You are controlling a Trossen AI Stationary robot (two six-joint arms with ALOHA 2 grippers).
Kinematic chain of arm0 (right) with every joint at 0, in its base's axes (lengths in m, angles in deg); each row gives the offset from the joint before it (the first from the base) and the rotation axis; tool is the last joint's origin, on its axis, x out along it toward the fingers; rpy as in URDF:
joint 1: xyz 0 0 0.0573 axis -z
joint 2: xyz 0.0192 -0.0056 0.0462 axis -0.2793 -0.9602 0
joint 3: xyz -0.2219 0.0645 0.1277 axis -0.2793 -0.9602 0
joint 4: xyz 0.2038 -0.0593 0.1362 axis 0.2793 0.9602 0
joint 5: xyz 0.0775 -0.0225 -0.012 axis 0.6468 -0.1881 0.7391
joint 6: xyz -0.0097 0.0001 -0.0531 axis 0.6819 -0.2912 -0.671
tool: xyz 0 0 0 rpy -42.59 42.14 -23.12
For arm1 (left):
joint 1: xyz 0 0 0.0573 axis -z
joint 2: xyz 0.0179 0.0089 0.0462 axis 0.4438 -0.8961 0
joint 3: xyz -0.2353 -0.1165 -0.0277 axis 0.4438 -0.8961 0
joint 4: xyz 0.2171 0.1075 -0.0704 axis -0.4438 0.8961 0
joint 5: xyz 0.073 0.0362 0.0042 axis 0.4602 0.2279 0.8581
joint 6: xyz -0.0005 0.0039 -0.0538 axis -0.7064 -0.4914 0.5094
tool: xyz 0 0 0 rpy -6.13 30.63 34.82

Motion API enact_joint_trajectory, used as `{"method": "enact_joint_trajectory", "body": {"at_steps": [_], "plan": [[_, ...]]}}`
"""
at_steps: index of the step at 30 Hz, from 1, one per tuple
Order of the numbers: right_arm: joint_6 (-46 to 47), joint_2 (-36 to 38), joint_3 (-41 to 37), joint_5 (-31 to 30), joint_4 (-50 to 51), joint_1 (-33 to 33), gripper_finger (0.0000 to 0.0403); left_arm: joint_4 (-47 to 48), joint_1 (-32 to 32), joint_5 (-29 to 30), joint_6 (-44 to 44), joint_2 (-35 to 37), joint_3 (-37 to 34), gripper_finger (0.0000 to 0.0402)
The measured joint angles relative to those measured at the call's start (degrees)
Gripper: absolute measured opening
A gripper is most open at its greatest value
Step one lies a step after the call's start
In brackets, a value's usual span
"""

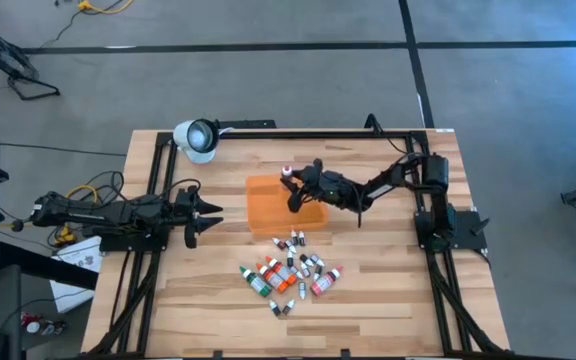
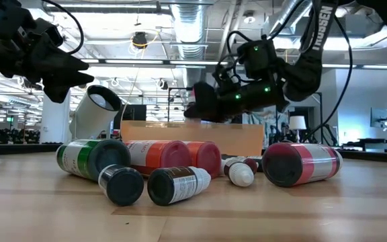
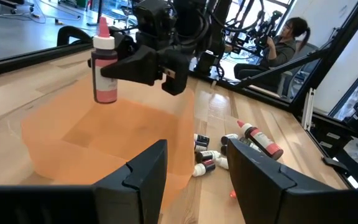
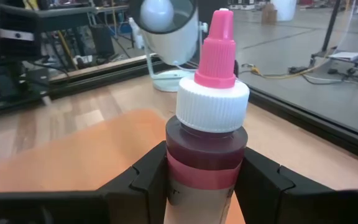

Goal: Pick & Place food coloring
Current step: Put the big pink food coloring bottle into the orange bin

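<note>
An upright food coloring bottle (image 4: 207, 143) with dark red liquid, a white cap and a pink tip stands over the far part of the flat orange tray (image 1: 268, 215). My right gripper (image 1: 290, 190) is shut on it. Several more food coloring bottles (image 1: 290, 272) lie on their sides in a heap on the wood near the tray. My left gripper (image 1: 208, 213) waits at the table's left, level, open and holding nothing. In the low view the held bottle is hidden behind my right gripper (image 2: 210, 107). My right gripper pinches the bottle's body (image 4: 207, 171) between its two fingers (image 4: 148, 177), below the white cap at the pink label band. The fingers come in about level from the table's right side. The bottle is upright; whether its base (image 3: 106, 98) rests on the tray I cannot tell.
A white round lamp (image 1: 196, 138) stands at the far left corner of the table. Black frame rails (image 1: 318, 133) run along the far, left and right edges. A person (image 3: 284, 37) sits beyond the table. Bare wood lies left and right of the bottle heap (image 2: 180, 168).
</note>
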Motion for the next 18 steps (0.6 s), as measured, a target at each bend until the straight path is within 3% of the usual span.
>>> {"method": "enact_joint_trajectory", "body": {"at_steps": [18], "plan": [[-5.3,0.0,0.0,-1.7,-0.7,0.0,0.015,0.0,0.0,0.0,0.0,0.0,0.0,0.016]]}}
